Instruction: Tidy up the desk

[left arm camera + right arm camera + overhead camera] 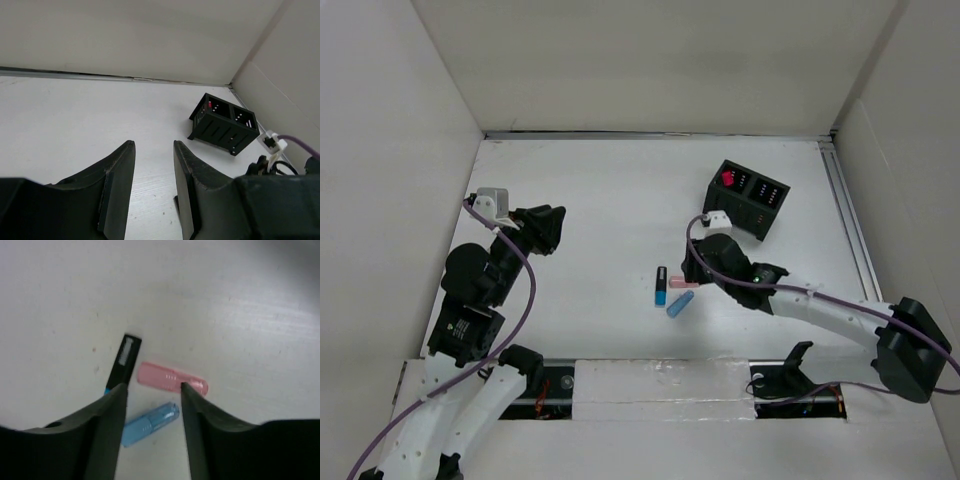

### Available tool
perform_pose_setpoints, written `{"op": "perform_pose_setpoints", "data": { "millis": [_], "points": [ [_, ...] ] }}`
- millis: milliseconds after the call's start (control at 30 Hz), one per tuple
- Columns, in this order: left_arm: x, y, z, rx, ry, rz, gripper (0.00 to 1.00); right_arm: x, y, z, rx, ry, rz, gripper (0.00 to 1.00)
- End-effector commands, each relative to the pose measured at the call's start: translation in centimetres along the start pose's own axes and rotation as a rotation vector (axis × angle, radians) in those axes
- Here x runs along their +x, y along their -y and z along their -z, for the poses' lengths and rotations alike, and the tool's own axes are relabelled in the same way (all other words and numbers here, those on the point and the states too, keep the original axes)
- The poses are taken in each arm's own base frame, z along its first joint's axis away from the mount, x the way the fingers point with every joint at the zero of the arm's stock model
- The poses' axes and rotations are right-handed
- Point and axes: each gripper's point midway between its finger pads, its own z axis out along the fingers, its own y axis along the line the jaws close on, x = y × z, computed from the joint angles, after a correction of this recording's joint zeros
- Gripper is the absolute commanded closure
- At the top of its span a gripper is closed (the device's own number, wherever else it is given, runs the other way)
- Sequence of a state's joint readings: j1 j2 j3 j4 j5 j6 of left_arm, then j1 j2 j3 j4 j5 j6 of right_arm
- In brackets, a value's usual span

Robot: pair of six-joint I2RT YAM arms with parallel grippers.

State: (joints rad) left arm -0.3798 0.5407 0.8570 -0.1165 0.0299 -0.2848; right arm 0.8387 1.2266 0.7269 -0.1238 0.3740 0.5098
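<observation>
Right pincer [152, 390] hangs jaws apart over a pink capsule [167, 377], with a blue capsule [150, 424] and a black stick [125, 360] just beside it, mid-table [610, 190]. A black slotted box [748, 198] sits far right. Left pincer [154, 147], jaws apart too, hovers at the left. White walls [650, 60] box the table in.

Overhead camera surveys the desk [600, 200]; left wrist faces the organizer [224, 129] from above; right wrist sits close above pink marker [171, 378].

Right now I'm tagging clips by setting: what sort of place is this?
Probably a robot test cell: white desk boxed in by plain wall panels, a black organizer on it.
</observation>
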Motion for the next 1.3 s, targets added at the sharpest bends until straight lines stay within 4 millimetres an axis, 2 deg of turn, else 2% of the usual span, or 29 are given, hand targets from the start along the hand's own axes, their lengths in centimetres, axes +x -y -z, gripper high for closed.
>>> {"op": "perform_pose_setpoints", "data": {
  "millis": [0,67,100,267,500,633,833,900,967,1133,1167,1267],
  "points": [
    [-1.1,0.8,0.0,0.037,0.040,-0.007,0.67,4.7,-0.6,2.0,-0.082,-0.171,-0.019,0.44],
    [-1.0,0.7,-0.1,0.036,0.036,-0.005,0.67,6.0,-1.7,2.5,-0.146,-0.216,-0.037,0.31],
    [-1.0,0.8,-0.1,0.036,0.036,-0.005,0.67,6.3,-2.1,2.3,-0.161,-0.219,-0.059,0.29],
    [-0.8,0.5,-0.1,0.023,0.032,-0.005,0.67,7.5,-4.0,1.6,-0.234,-0.284,-0.094,0.28],
    [-1.0,0.4,0.0,0.018,0.041,-0.006,0.67,10.1,-3.8,0.4,-0.206,-0.368,-0.112,0.32],
    [-0.9,0.4,-0.1,0.018,0.037,-0.006,0.67,11.0,-3.5,0.1,-0.186,-0.384,-0.112,0.33],
    [-0.9,0.5,-0.1,0.021,0.036,-0.008,0.67,11.1,-1.4,-2.3,-0.044,-0.353,-0.039,0.34],
    [-0.8,0.4,-0.1,0.019,0.034,-0.008,0.67,11.5,-0.2,-3.0,0.026,-0.357,0.000,0.37],
    [-0.9,0.5,-0.1,0.020,0.035,-0.008,0.67,11.0,0.4,-3.5,0.078,-0.330,0.031,0.44],
    [-1.3,0.3,0.2,0.011,0.053,-0.009,0.67,10.6,1.2,-3.4,0.153,-0.313,0.103,0.51],
    [-1.3,0.2,0.2,0.007,0.052,-0.009,0.67,10.0,1.2,-3.6,0.172,-0.294,0.111,0.52],
    [-1.2,0.2,0.1,0.004,0.049,-0.009,0.67,10.2,1.4,-3.4,0.198,-0.303,0.160,0.54]
  ]
}}
